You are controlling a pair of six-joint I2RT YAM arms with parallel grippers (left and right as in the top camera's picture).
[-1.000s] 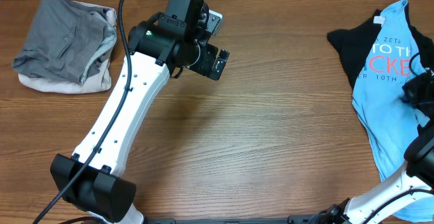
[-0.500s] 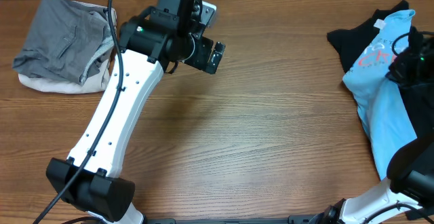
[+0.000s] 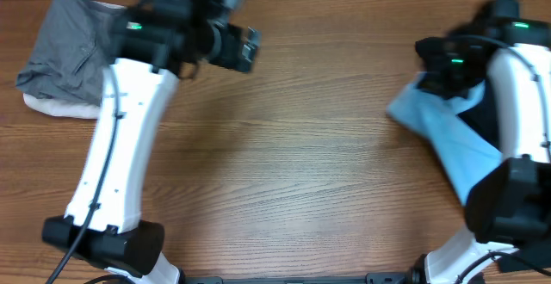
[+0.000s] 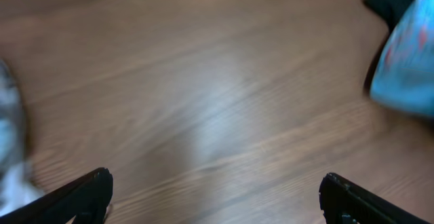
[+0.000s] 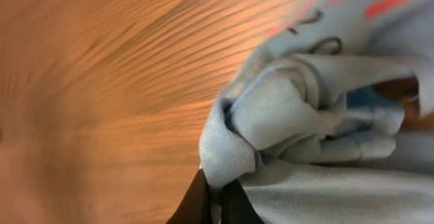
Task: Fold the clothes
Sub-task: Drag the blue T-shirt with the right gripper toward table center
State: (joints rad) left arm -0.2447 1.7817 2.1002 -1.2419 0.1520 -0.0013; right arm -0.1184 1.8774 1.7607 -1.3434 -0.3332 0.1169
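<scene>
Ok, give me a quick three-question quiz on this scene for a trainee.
1. True or false: the left pincer is shut.
2. Pick one: the right pincer grips A) a cup, B) the light blue T-shirt, C) nothing.
3. Fill in: the grey garment lies nearer the ____ pincer.
Key: 1 false, its fingers are wide apart; 2 B; 3 left.

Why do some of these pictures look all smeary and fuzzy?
Overhead view: the table grain is crisp, but the left arm looks a little smeared. Left wrist view: everything is soft, with a pale glare patch mid-table, and the light blue T-shirt is just a fuzzy blob. Right wrist view: the wood is streaked, while the T-shirt fold by the right pincer is clearest.
</scene>
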